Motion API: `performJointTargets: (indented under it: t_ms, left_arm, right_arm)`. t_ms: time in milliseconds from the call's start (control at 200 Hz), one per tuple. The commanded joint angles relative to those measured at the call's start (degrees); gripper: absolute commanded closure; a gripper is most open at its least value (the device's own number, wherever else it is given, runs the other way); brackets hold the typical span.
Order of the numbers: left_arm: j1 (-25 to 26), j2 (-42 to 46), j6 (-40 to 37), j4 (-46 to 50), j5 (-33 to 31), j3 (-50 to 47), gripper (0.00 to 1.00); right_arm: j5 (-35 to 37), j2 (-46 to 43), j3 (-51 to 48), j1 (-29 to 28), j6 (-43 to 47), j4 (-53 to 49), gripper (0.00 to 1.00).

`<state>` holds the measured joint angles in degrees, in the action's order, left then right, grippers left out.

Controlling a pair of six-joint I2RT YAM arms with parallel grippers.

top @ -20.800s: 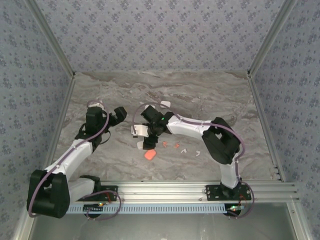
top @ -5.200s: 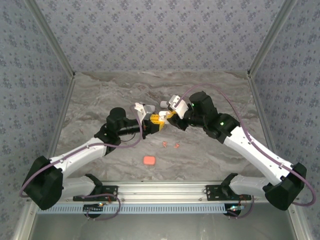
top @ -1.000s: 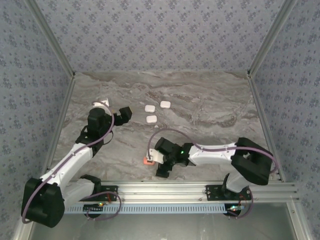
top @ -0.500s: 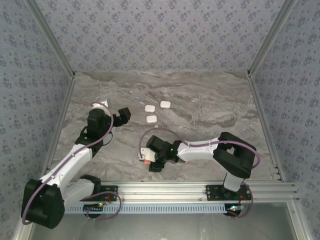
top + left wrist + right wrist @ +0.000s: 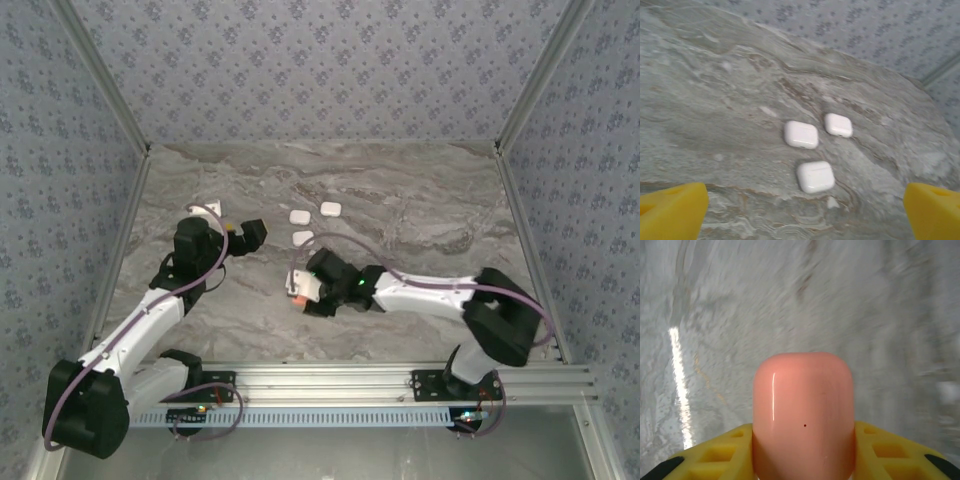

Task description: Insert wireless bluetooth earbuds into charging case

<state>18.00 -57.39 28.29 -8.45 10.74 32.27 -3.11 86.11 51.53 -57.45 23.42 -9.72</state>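
Right hand (image 5: 804, 445) is clamped on the orange-red case (image 5: 804, 410): yellow fingers (image 5: 715, 452) press on both of its sides, the lid is closed and the rounded end points away from the wrist camera. The bench (image 5: 420, 200) behind it is blurred in that view, and the case is clear of the surface. From above, hand and case sit just on the arm-base side of the front white case (image 5: 303, 238), slightly left of it. Two more white cases (image 5: 330, 209) lie just beyond the front white case, on the far-wall side, side by side and apart from each other. All three are closed and flat on the bench. Left hand (image 5: 802, 215) is spread wide with nothing between its fingers (image 5: 670, 210). It sits left of the front white case, well apart from it, with its wrist camera looking across at the three white cases. Earbuds: I can't tell where they are. Only candidate is a small white fleck (image 5: 831, 202) just beside the front white case on the side toward the right hand, too small to say if it's an earbud or a mark in the stone.
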Motion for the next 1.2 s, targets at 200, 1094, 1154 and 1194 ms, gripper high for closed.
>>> performJointTargets:
  t_ms: [200,1094,1154,1194]
  left_arm:
    - [1.4,-1.6,3.9,-12.3,29.6,7.3,0.01]
    - [15.3,-14.5,0.2,-9.5,41.5,19.7,0.43]
    - [15.3,-15.1,0.2,-9.5,41.8,20.0,0.5]
    - [15.5,-15.5,0.2,-9.5,41.9,20.1,0.54]
  right_arm:
    - [5.7,-19.8,0.5,9.8,11.2,0.7,0.62]
    - [0.7,-23.4,3.9,10.4,15.5,6.9,0.61]
    - [0.2,-23.3,3.9,10.4,15.4,7.2,0.61]
    - [0.1,-23.1,3.9,10.4,15.4,7.2,0.61]
